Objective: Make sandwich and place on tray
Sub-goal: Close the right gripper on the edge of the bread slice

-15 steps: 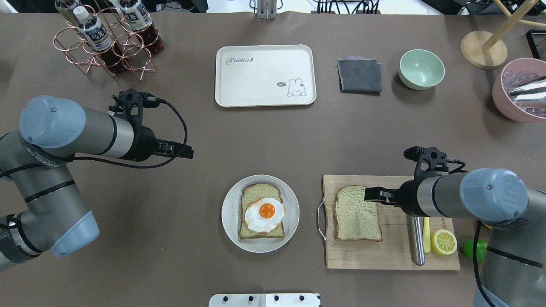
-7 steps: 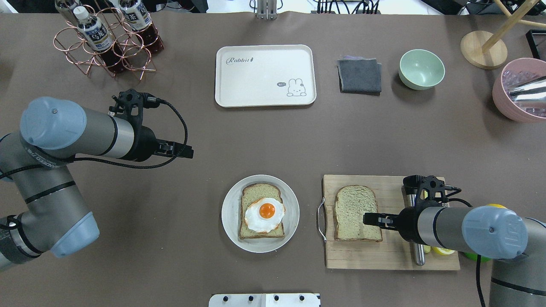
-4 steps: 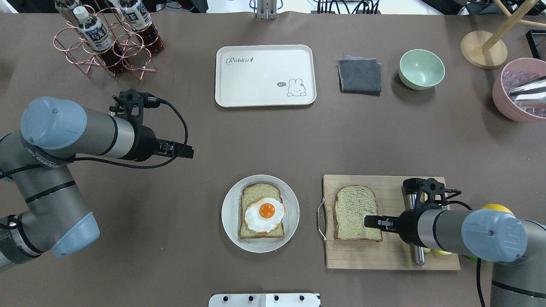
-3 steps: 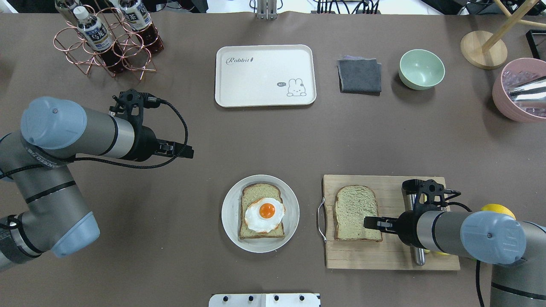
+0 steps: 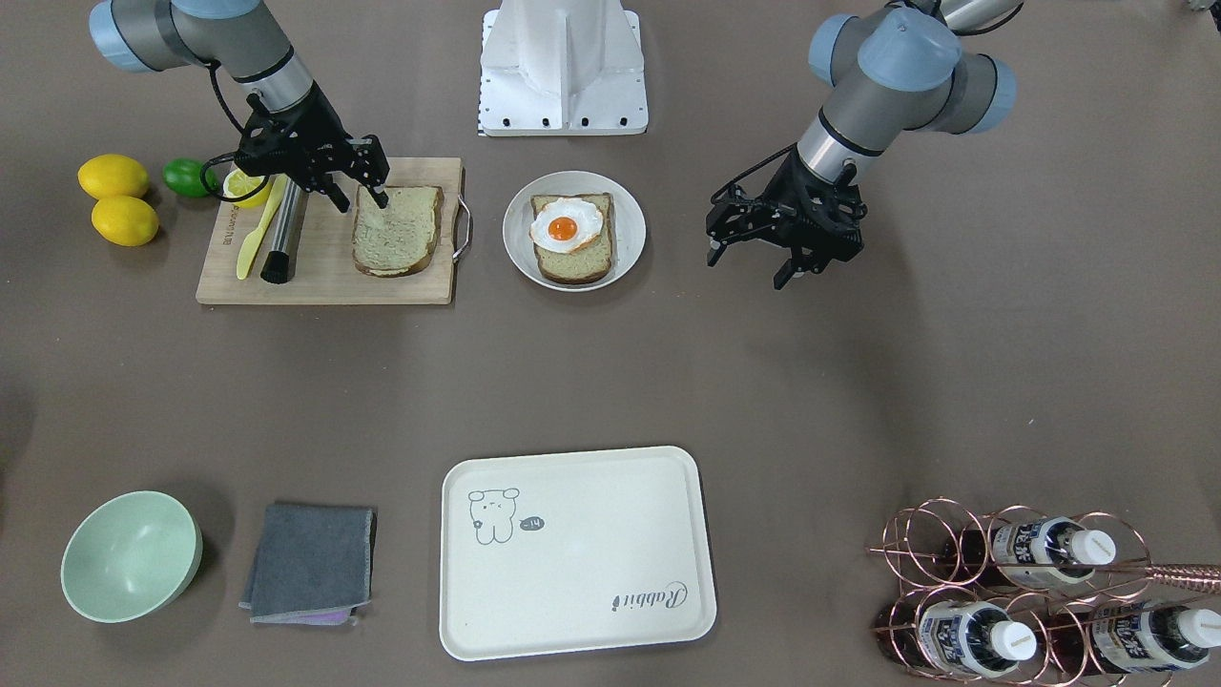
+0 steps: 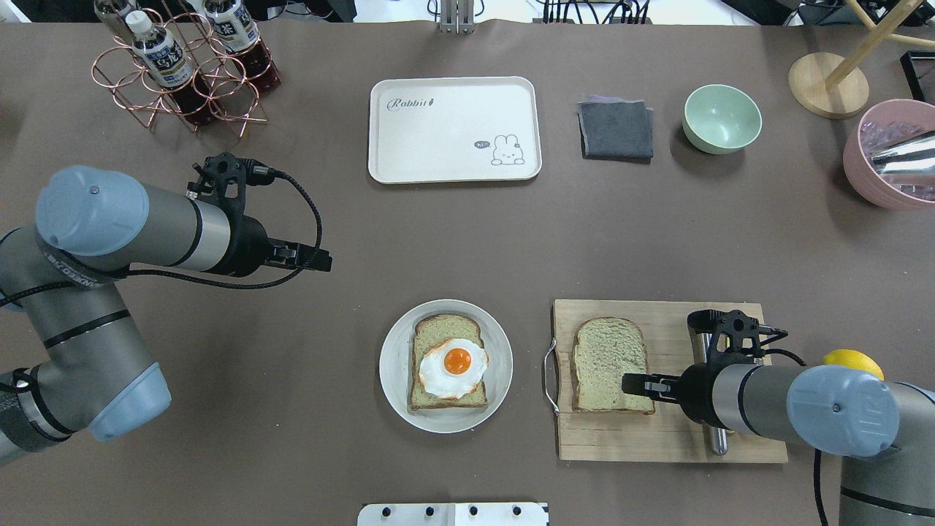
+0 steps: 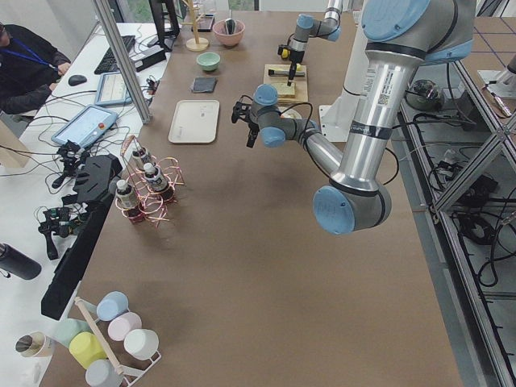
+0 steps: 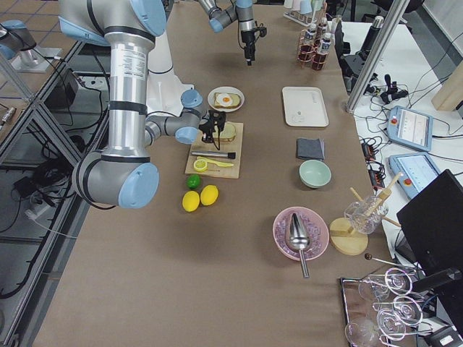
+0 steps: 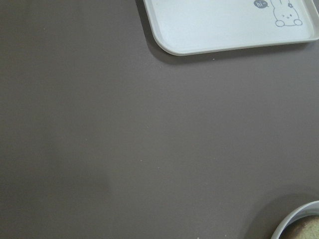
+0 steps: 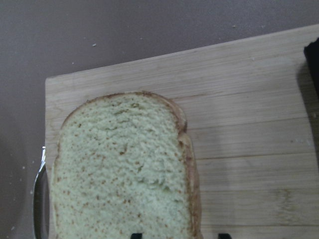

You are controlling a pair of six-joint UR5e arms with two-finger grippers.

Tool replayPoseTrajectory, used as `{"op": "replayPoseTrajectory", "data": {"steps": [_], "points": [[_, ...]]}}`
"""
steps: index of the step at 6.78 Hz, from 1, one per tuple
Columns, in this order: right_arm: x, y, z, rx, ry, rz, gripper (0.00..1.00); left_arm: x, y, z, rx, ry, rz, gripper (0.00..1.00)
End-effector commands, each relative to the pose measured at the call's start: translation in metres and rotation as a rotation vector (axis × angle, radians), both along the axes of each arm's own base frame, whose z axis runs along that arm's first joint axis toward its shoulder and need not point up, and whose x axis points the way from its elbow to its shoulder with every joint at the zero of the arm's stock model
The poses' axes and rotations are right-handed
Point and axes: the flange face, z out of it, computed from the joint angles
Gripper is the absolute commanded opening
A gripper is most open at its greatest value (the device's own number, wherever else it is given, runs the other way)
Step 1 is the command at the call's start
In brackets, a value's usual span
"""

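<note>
Right gripper (image 5: pixel 362 203) part-open astride bread slice (image 6: pixel 606 358) crust edge on cutting board (image 6: pixel 657 438). Slice likely light, soft: pinch crust gently. Left gripper (image 5: pixel 746 267) wide, well off board.

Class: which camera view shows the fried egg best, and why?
Overhead exterior: the fried egg is large and unobstructed there. Front-facing shows it smaller and exterior right small but recognisable. The other views don't show it clearly.
</note>
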Motion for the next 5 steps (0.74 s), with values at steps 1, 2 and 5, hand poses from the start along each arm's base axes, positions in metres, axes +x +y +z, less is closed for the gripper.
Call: {"op": "replayPoseTrajectory", "data": {"steps": [1,2,5], "points": [[-0.004,0.007,0.002,-0.001,0.005,-0.016,0.54,0.000,0.000,0.001,0.000,-0.002,-0.001,0.97],[-0.005,0.007,-0.001,0.000,0.000,-0.018,0.51,0.000,0.000,0.001,0.000,-0.002,-0.001,0.97],[0.013,-0.004,-0.021,0.017,-0.036,0.021,0.00,0.000,0.000,-0.001,0.002,0.002,-0.001,0.97]]}}
